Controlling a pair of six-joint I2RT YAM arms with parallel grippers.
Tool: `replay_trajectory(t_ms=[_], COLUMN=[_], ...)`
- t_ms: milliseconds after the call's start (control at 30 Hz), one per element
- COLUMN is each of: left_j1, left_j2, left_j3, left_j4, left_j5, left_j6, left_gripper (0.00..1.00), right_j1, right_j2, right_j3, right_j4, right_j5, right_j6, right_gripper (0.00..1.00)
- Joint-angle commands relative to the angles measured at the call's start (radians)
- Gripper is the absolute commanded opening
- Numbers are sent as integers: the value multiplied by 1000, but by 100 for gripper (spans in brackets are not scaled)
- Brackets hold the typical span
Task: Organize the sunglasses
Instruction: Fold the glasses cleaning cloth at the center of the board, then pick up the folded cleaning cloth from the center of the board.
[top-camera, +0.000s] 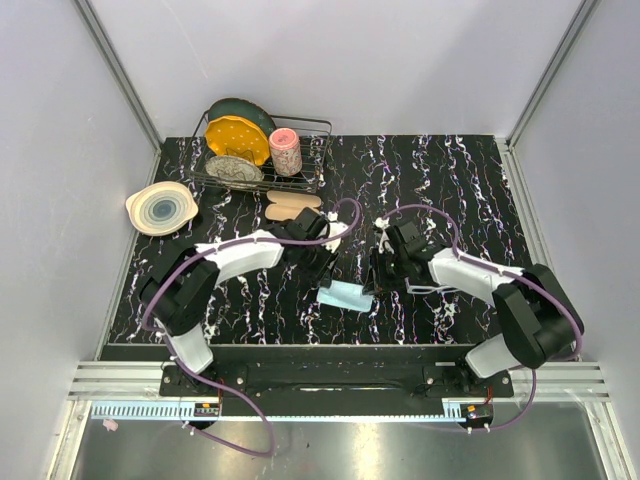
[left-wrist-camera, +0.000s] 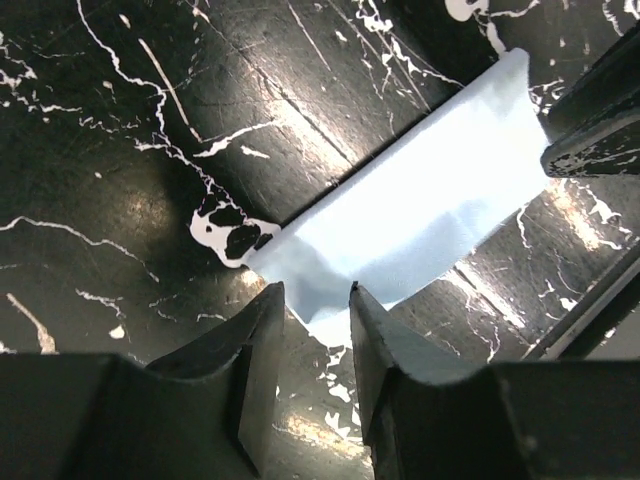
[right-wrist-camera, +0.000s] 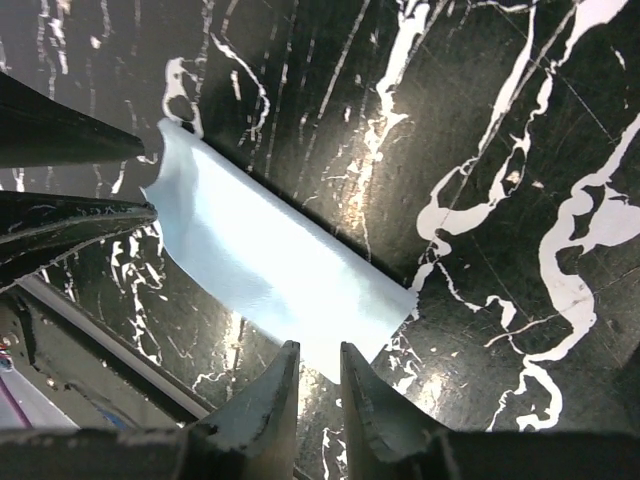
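A folded light-blue cloth (top-camera: 343, 296) lies flat on the black marbled table between my two arms. My left gripper (left-wrist-camera: 315, 295) stands open just over one corner of the cloth (left-wrist-camera: 420, 220), with table showing between its fingers. My right gripper (right-wrist-camera: 318, 350) is open by a narrow gap at the opposite end of the cloth (right-wrist-camera: 270, 260), holding nothing. Each wrist view shows the other gripper's dark fingers at the far end. The sunglasses show only as a thin whitish outline (top-camera: 432, 289) by the near side of my right forearm.
A wire dish rack (top-camera: 322, 150) at the back left holds plates and a pink cup (top-camera: 286, 152). A pale bowl (top-camera: 160, 208) sits at the table's left edge. Two beige oval pieces (top-camera: 292, 205) lie in front of the rack, close behind my left gripper (top-camera: 325, 272).
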Motion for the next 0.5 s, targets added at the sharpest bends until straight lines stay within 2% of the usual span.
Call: replay_trajectory(t_ms=[0, 133, 200, 300, 333, 467], left_j1=[3, 3, 2, 3, 3, 3], left_j2=[-111, -177, -191, -168, -160, -115], left_j3=[-21, -58, -59, -35, -30, -32], left_j4=[22, 13, 13, 2, -1, 10], left_j5=[-5, -65, -86, -126, -140, -126], left_j6=[-2, 7, -8, -97, -178, -350], left_gripper=[38, 40, 48, 52, 54, 55], right_j1=[-3, -3, -3, -3, -3, -3], right_j2=[-65, -105, -114, -102, -95, -53], right_j3=[0, -3, -2, 15, 29, 60], right_j4=[-6, -36, -38, -55, -74, -136], right_j5=[-40, -52, -38, 26, 70, 124], right_j6=[10, 28, 40, 83, 114, 174], right_gripper=[29, 29, 32, 36, 37, 40])
